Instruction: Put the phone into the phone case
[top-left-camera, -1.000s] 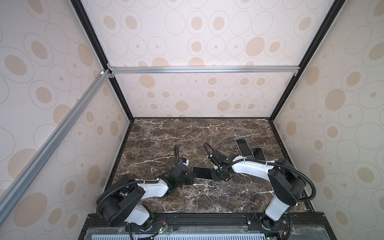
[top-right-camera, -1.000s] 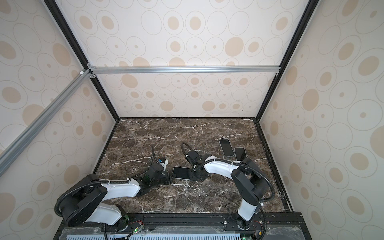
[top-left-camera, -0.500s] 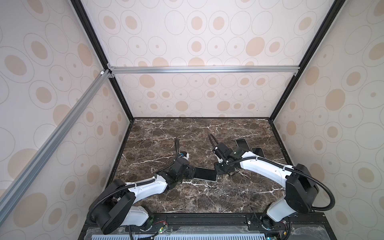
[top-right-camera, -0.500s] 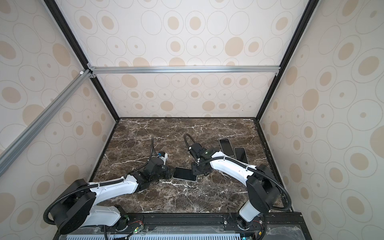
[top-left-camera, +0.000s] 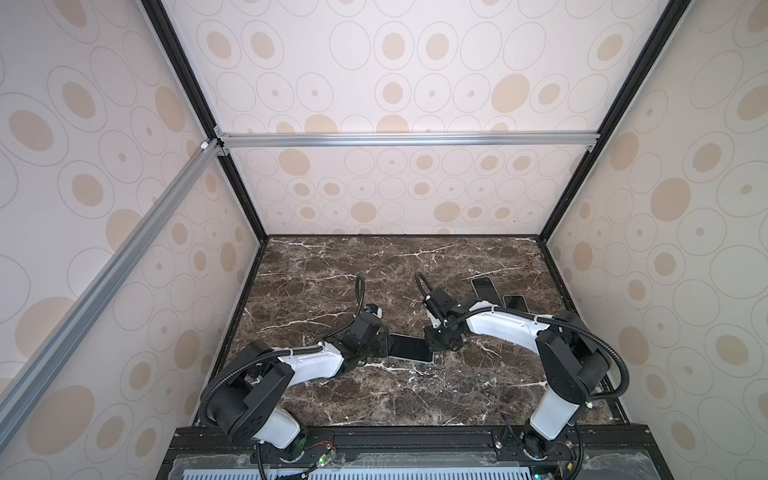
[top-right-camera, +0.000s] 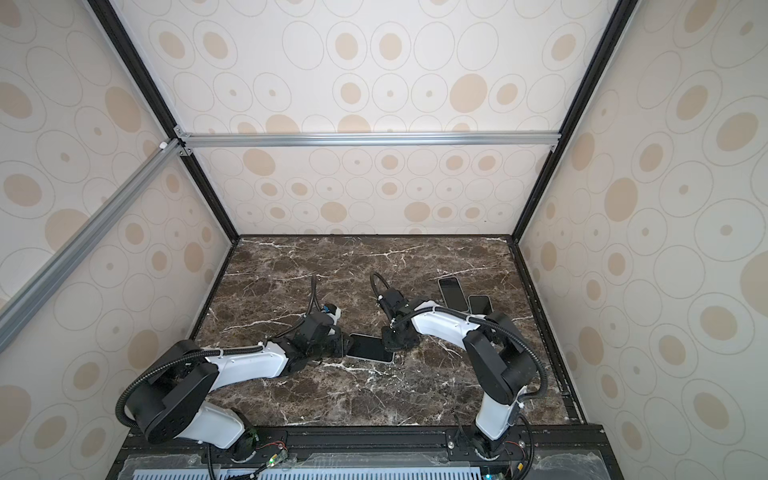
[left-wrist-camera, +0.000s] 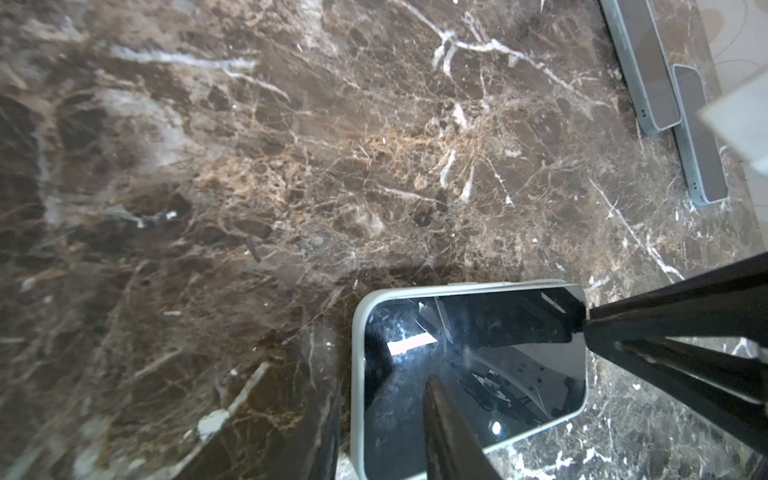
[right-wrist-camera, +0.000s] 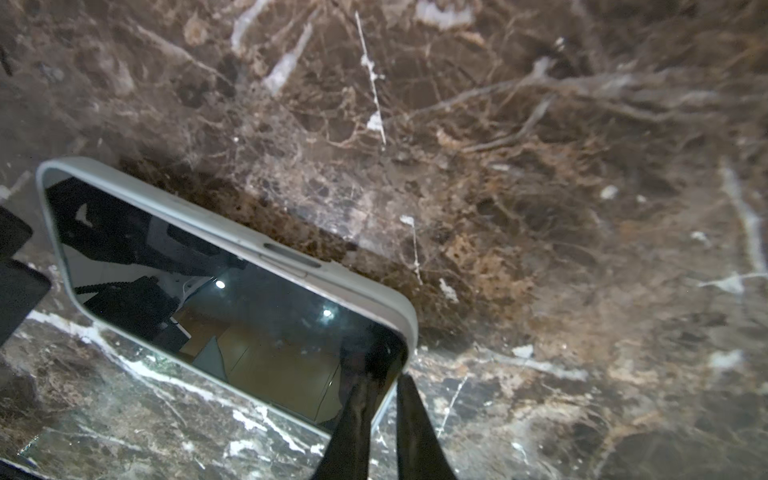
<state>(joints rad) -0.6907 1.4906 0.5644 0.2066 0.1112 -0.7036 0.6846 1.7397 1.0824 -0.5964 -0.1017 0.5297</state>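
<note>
The phone (top-left-camera: 409, 348) lies flat on the brown table (top-left-camera: 374, 266), in the middle, between the two arms. The pale phone case (right-wrist-camera: 232, 232) goes all round its glass, so I think it is nearly in.

The right gripper (right-wrist-camera: 384, 382) is at one corner. Its fingers (right-wrist-camera: 415, 432) are very close, with the case's rim between them, so it looks like a pinch on the rim. The left gripper (left-wrist-camera: 382, 399) is at the other end. Its fingers are a bit apart, one over the glass and one just outside the rim. It grips nothing that I can see.

To do this well, I would hold one end down and push the corner in slowly, straight down. A hard sideways push may make the phone slide or pop out. Two other phones (top-left-camera: 484, 291) lie near the back, close together, and are best left alone.
</note>
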